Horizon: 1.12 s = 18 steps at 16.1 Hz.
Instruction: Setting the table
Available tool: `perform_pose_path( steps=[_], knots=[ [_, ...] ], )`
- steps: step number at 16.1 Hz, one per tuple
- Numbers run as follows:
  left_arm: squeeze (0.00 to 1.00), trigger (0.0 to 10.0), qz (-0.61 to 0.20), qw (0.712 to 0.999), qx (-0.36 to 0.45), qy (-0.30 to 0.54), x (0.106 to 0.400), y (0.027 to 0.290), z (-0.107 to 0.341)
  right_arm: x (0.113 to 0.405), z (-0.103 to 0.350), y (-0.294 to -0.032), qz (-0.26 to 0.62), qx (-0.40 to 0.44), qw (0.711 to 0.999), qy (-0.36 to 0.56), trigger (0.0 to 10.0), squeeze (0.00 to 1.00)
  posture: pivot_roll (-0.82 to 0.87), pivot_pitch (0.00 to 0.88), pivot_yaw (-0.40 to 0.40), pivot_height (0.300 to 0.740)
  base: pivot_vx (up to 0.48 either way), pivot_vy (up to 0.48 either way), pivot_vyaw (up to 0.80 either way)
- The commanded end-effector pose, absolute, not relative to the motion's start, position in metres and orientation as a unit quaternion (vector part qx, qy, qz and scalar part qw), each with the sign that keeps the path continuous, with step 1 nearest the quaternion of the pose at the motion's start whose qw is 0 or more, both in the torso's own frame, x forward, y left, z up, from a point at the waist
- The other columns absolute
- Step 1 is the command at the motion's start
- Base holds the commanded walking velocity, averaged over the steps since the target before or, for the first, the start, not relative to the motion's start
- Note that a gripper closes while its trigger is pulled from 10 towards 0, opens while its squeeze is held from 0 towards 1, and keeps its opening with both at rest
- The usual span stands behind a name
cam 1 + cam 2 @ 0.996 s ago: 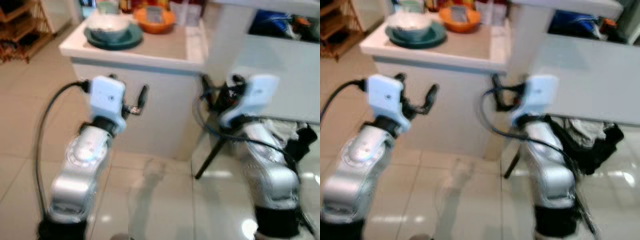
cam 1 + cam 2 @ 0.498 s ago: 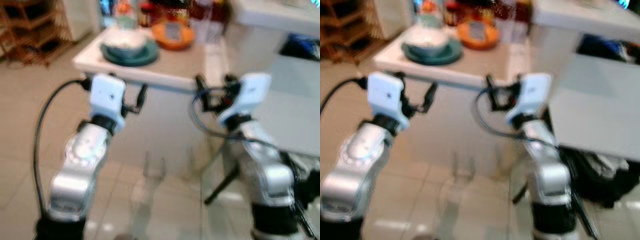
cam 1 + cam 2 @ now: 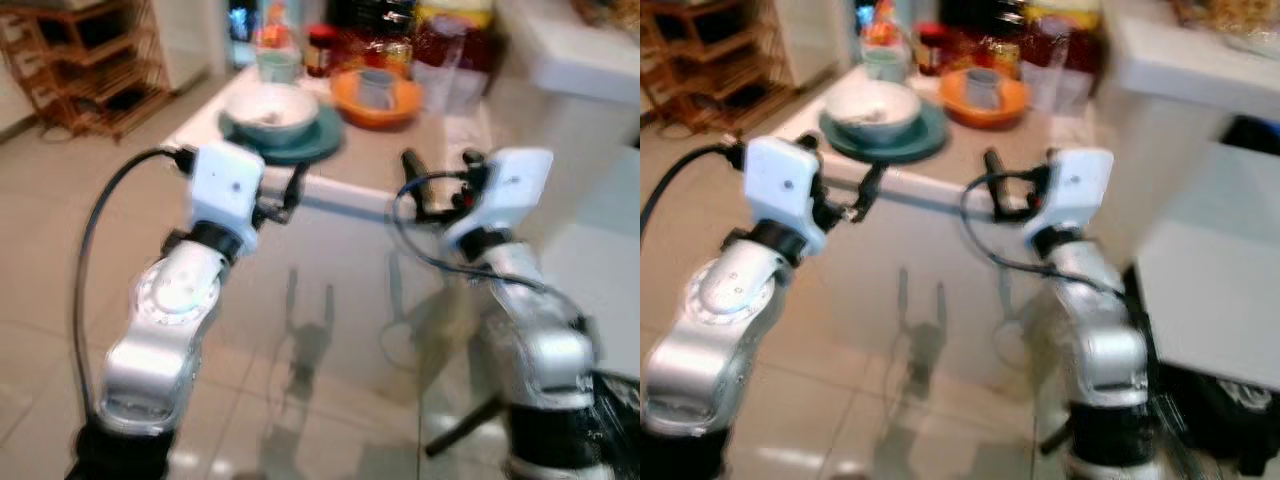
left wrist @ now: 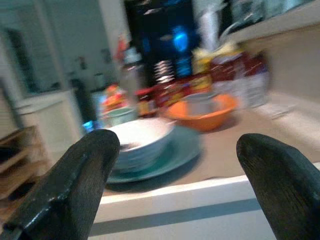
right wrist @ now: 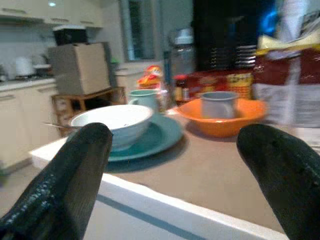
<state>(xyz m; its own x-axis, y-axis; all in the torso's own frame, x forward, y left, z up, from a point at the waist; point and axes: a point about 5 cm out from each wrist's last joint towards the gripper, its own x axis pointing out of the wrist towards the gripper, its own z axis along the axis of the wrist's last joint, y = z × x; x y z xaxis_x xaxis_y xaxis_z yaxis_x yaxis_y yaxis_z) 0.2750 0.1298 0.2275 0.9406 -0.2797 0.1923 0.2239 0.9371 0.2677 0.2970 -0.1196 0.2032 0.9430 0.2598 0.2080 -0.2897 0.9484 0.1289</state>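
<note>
A white bowl sits on a teal plate at the near left of a white counter. Behind them are an orange bowl holding a grey cup, and a teal mug. Both arms are raised in front of the counter's near edge. My left gripper is open and empty, just short of the plate. My right gripper is also open and empty, facing the bare counter to the right of the plate. The pictures are blurred.
Jars and food bags crowd the back of the counter. A wooden rack stands at the far left. A taller white ledge and a grey surface lie to the right. Glossy floor tiles lie below.
The camera has come nearer to the counter, so the dishes show larger and lower in the picture. Both arms stay raised and both grippers stay open.
</note>
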Motion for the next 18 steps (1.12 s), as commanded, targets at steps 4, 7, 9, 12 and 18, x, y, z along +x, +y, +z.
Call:
perform_pose_path(
  steps=[4, 7, 9, 12, 18],
  knots=[
    [0.0, 10.0, -0.156, 0.973, 0.119, -0.123, 0.2746, 0.1178, 0.2326, 0.2961, 0.2096, -0.1357, 0.113, 0.082, 0.984, -0.109, 10.0, 0.0, 0.11, 0.011, -0.053, 0.74, 0.429, 0.0, 0.0],
    [0.0, 10.0, -0.163, 0.971, 0.121, -0.124, 0.2744, 0.1168, 0.2333, 0.2965, 0.2102, -0.1354, 0.116, 0.081, 0.984, -0.109, 10.0, 0.0, 0.11, 0.011, -0.051, 0.74, 0.431, 0.0, 0.0],
    [0.0, 10.0, -0.167, 0.97, 0.124, -0.124, 0.2739, 0.1158, 0.234, 0.2986, 0.2111, -0.1358, 0.118, 0.079, 0.984, -0.107, 10.0, 0.0, 0.12, 0.011, -0.053, 0.74, 0.431, 0.0, 0.0],
    [0.0, 10.0, -0.171, 0.969, 0.126, -0.126, 0.2729, 0.1145, 0.2353, 0.3005, 0.2122, -0.1357, 0.122, 0.078, 0.984, -0.105, 10.0, 0.0, 0.12, 0.013, -0.056, 0.74, 0.433, 0.0, 0.0],
    [0.0, 10.0, -0.163, 0.969, 0.142, -0.117, 0.2735, 0.1167, 0.2329, 0.3028, 0.2144, -0.1334, 0.128, 0.084, 0.983, -0.106, 10.0, 0.0, 0.13, 0.01, -0.061, 0.74, 0.357, 0.0, 0.0]
  ],
)
